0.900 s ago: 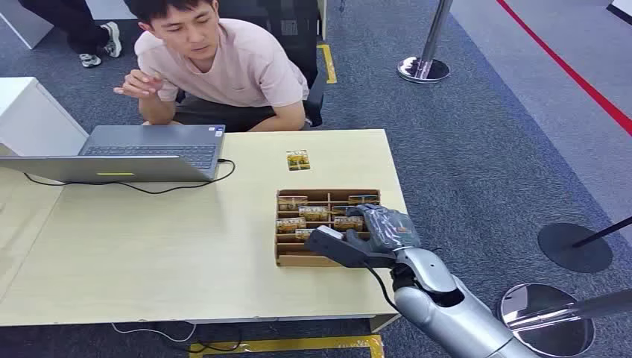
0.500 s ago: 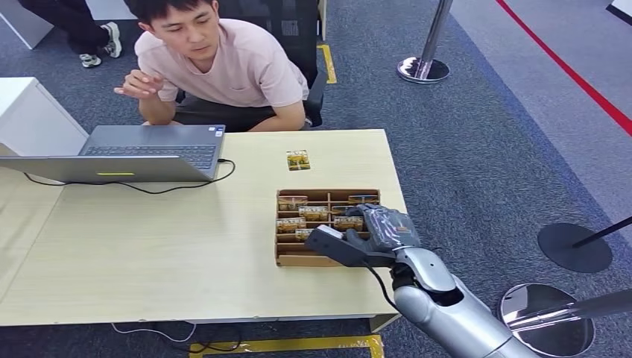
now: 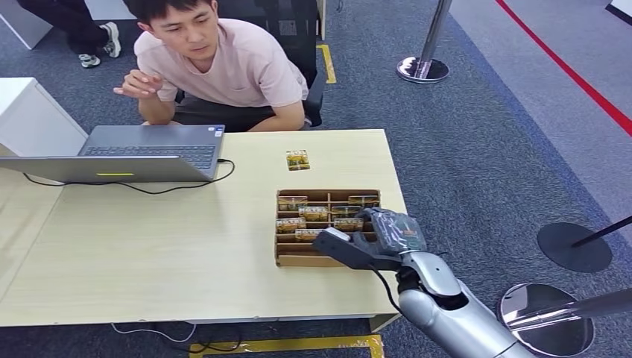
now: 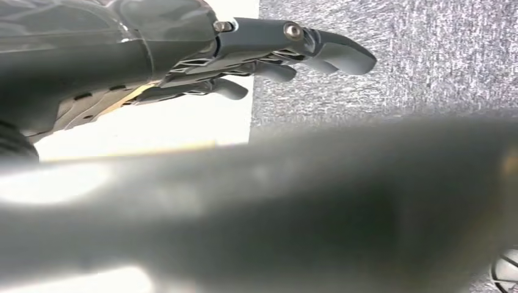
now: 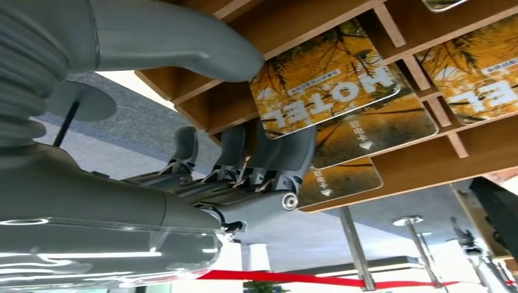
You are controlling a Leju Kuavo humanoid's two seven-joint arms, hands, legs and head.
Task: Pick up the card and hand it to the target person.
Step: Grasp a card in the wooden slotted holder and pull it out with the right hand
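A wooden card box point(image 3: 288, 259) stands on the right half of the table, with several yellow hotel cards point(image 3: 313, 213) slanted in its slots. My right hand point(image 3: 373, 236) hovers over the box's near right corner, thumb stretched out to the left. Close up, the right hand point(image 5: 244, 159) has its thumb at the corner of one HOTEL card point(image 5: 330, 79). Its fingers point(image 5: 275, 152) lie apart from the thumb below that card's edge, gripping nothing. Another card point(image 3: 298, 159) lies flat beyond the box. The person point(image 3: 223, 67) sits behind the table. My left hand point(image 4: 275, 55) hangs empty, fingers extended.
An open laptop point(image 3: 141, 153) with a black cable sits on the table's point(image 3: 149, 246) left half. A white cabinet point(image 3: 30, 119) stands at far left. Stanchion bases point(image 3: 548, 317) point(image 3: 423, 68) stand on the carpet to the right; a red barrier belt runs at far right.
My right hand has drawn slightly back toward me and to the right over the box. The cards and the person have stayed put.
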